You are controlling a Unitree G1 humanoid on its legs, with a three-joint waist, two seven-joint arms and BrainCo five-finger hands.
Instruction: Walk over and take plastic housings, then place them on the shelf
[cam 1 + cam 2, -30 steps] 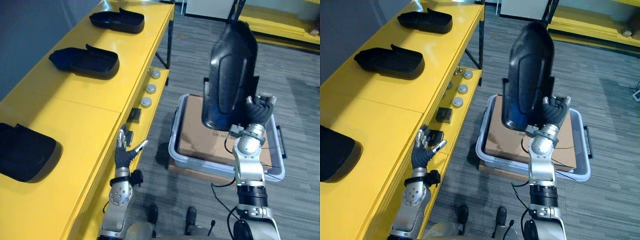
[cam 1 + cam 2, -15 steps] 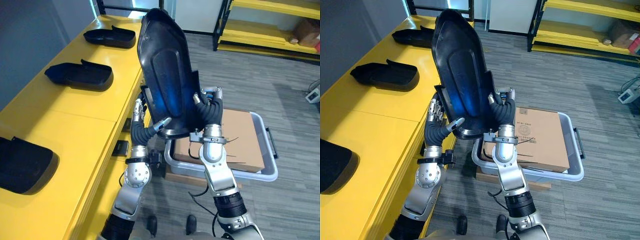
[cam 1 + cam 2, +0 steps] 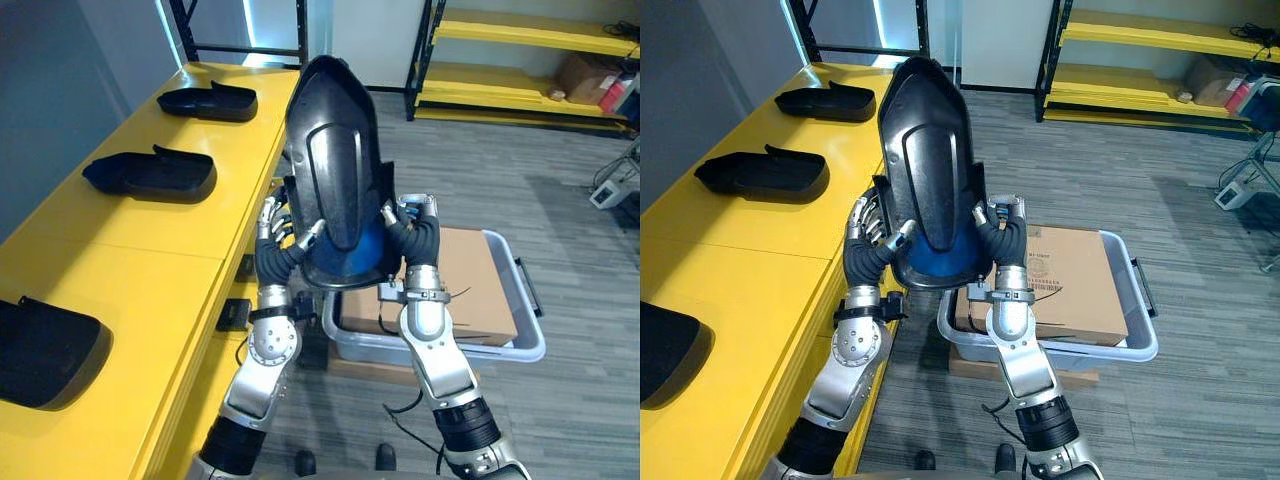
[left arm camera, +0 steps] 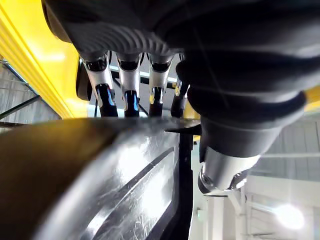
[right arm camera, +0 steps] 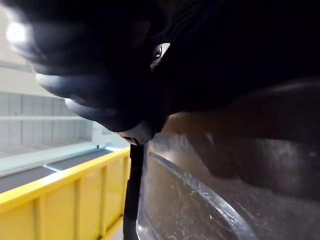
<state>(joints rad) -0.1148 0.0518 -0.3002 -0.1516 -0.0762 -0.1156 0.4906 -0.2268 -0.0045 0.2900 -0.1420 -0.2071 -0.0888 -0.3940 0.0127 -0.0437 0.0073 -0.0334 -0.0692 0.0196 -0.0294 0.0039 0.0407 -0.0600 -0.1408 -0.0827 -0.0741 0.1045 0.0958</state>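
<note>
I hold a large black plastic housing point(image 3: 335, 190) upright in front of me, its glossy ribbed face toward me. My right hand point(image 3: 413, 238) is curled round its lower right edge. My left hand point(image 3: 272, 262) clasps the lower left edge, with the thumb over the front and the fingers point(image 4: 130, 85) reaching behind the rim. Up close in the wrist views, the housing point(image 4: 100, 175) shows as a shiny dark surface against each hand. Three more black housings point(image 3: 208, 100) point(image 3: 150, 175) point(image 3: 45, 350) lie in a row on the yellow shelf point(image 3: 130, 260) to my left.
A grey bin point(image 3: 520, 345) holding a cardboard box point(image 3: 475, 290) stands on the floor just behind the held housing, to the right. Yellow racks point(image 3: 520, 35) line the far wall. Open grey floor lies between them and the bin.
The left hand rose from beside the shelf edge and took the housing's left rim. The right hand brought the housing toward the middle. The view has shifted as I moved.
</note>
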